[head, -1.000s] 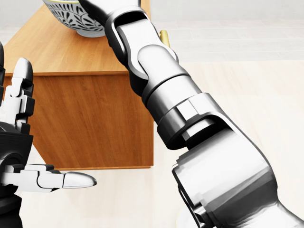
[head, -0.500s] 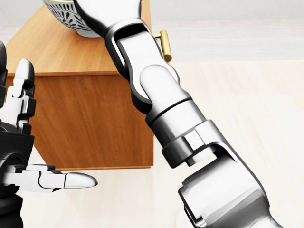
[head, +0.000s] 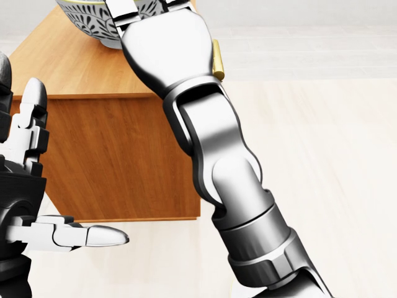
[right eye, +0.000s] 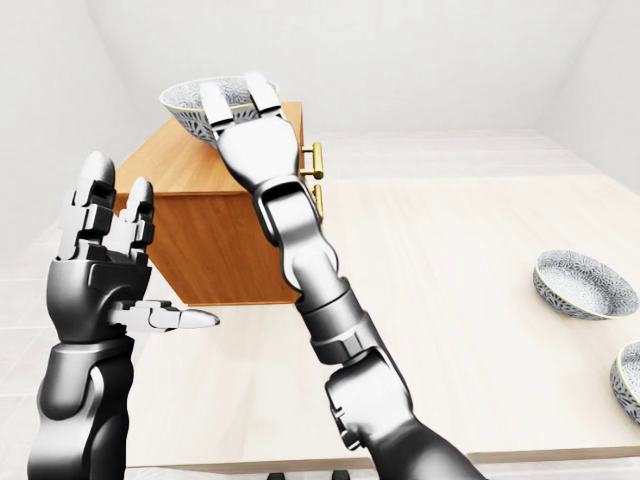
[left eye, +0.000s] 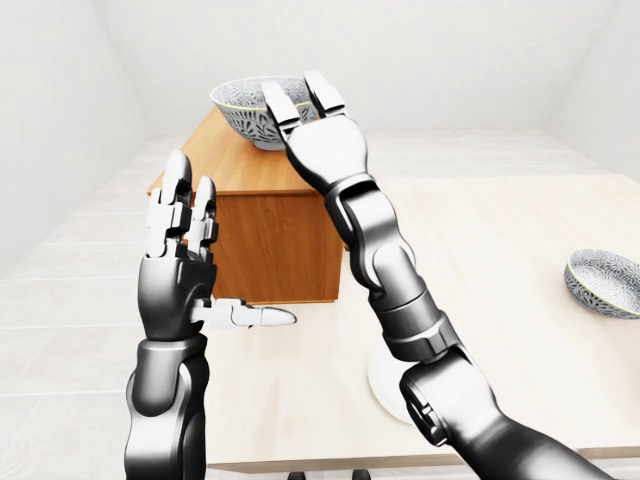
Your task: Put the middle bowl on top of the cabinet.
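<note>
The patterned grey bowl point(left eye: 240, 112) with a yellow rim stands on top of the wooden cabinet point(left eye: 275, 245), at the upper left of the eye views. My right hand point(left eye: 296, 96) reaches up along the cabinet's right side. Its straight fingers point(right eye: 214, 104) lie against the bowl's near wall and rim, not curled round it; the thumb is hidden. My left hand point(right eye: 150, 250) stands open and empty in front of the cabinet's left part, fingers up and thumb pointing right. In the head view only the bowl's point(head: 93, 23) lower part shows, at the top edge.
The cabinet stands on a pale wooden table point(left eye: 500, 240). Gold handles point(right eye: 317, 160) stick out of its right face. Two more patterned bowls point(right eye: 583, 283) point(right eye: 630, 380) lie at the table's right. A white plate point(left eye: 382, 385) is partly hidden under my right forearm.
In the head view my right hand has drawn back from the top edge into the picture, so its back now shows. The bowl stays in place on the cabinet. The left hand is still.
</note>
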You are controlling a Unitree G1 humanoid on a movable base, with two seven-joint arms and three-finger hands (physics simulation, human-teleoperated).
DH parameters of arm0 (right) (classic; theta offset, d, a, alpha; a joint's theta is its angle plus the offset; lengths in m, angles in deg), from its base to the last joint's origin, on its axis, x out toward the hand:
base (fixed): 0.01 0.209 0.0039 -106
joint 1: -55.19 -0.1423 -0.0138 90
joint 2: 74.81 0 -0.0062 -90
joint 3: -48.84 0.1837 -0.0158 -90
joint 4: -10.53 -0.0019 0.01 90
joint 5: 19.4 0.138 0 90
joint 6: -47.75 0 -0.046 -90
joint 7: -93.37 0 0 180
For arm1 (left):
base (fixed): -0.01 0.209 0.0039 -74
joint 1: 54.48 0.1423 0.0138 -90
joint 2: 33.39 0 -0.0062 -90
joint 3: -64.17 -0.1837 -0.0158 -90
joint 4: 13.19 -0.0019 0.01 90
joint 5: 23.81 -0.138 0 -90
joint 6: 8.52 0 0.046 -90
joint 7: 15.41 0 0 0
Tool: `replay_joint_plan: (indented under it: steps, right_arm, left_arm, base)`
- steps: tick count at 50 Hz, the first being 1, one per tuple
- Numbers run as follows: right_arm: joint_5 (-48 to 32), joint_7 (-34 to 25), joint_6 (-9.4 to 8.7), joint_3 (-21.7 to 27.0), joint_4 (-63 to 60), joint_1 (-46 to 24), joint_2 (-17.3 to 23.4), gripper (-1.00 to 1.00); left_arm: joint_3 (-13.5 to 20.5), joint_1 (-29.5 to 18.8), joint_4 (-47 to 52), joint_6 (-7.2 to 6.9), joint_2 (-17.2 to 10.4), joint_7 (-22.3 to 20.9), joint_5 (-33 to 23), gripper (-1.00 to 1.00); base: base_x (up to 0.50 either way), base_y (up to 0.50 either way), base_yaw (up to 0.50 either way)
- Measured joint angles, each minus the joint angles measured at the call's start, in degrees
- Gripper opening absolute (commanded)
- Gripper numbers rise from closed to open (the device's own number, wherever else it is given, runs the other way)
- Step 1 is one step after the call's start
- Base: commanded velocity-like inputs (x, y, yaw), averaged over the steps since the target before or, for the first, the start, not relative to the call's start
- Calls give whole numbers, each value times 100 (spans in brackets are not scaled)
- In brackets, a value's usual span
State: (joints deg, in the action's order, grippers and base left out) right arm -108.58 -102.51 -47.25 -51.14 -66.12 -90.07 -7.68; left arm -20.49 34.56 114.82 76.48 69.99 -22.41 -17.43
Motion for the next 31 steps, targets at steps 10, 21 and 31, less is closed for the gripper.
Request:
replay_joint_plan:
  steps: [10,21,31]
  right_arm:
    - [-270,-597,51,3,-1034,514,-43,100]
    - [-502,-1188,179,20,-1816,753,-76,100]
    - [-656,-1663,299,31,-2487,991,-72,100]
  left_arm:
    - [-4,5,0,0,7,1,-22,100]
    - [-7,6,-8,0,9,2,-41,100]
    - [-16,12,12,0,12,10,-65,100]
  base:
    - [0,0,0]
    - [0,0,0]
    - [0,0,0]
